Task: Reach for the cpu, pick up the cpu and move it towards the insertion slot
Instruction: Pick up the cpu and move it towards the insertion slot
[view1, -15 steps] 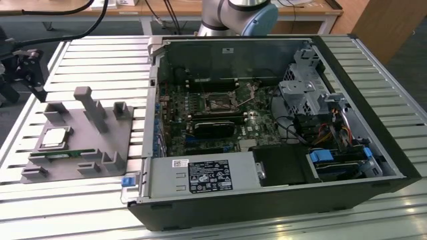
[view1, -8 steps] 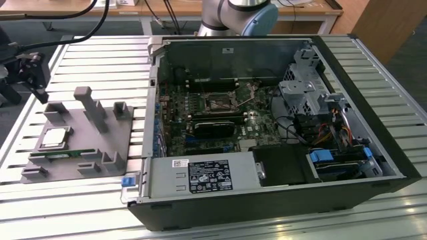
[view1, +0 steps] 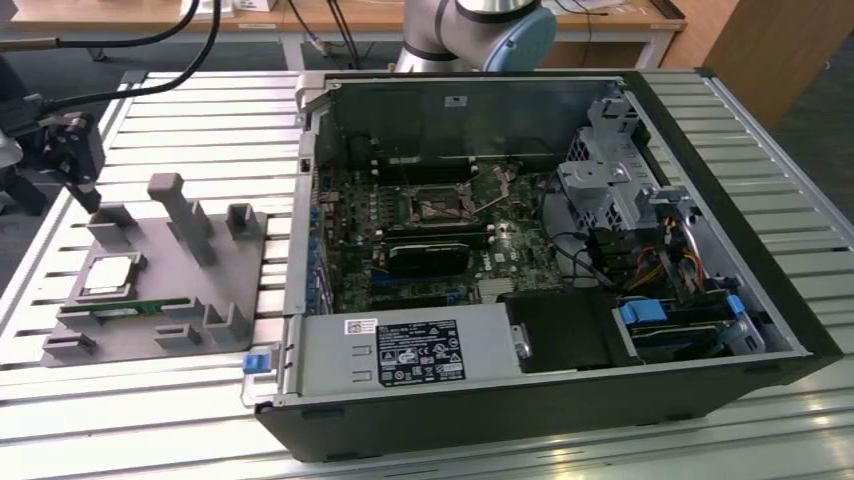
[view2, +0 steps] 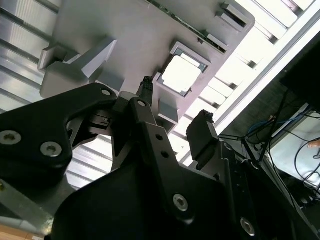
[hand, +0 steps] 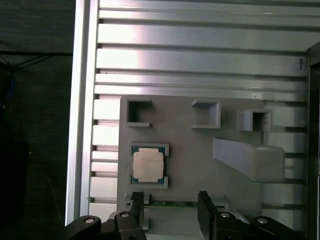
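I see the worktop (view1: 200, 130) as a bed of ribbed silver slats. In the first wrist view the worktop (hand: 200, 60) throws back bright glare, and the floor (hand: 35, 100) beside its edge is dark. Behind it stands a pale wooden desk (view1: 360, 18) on white legs. A wooden panel (view1: 767, 50) stands at the exterior view's right.

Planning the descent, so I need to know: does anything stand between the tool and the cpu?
Nothing visible does. The cpu lies uncovered in its recess on the gray fixture; the open tool hangs above the fixture close by, and the fixture's raised blocks stand clear of the chip.
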